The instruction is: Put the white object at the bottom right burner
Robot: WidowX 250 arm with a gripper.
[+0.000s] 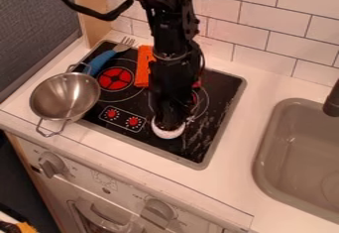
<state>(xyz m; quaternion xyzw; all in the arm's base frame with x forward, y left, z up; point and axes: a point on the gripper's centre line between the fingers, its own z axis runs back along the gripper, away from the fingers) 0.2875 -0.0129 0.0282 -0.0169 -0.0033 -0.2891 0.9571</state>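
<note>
Item: my gripper (170, 120), black, pointing down at the centre of the frame, arm coming in from the top edge. State: open or closed, I cannot tell.
Item: white object (168, 132), rounded, on the lower middle of the black cooktop (225, 86), directly below my tip, right of two red knobs (123, 117).
Edges: the cooktop's grey rim passes near the white object at the lower side, then climbs on the right. White counter (248, 128) runs between that rim and the sink (263, 160) at right.
Left side: metal pan (65, 97), two-handled, overlapping the cooktop's left edge in view; behind it, a fork (123, 45) with a blue handle.
Behind me: orange item (142, 67), just left of my arm; tiled wall (255, 33) along the upper right.
Hidden: part of the right-hand burner, behind my arm; the white object's upper part, behind my tip; any contact between us is unclear.
Cut off: sink and black faucet (332, 100) at the right edge; a yellow thing (25, 228), unidentified, lower left corner.
</note>
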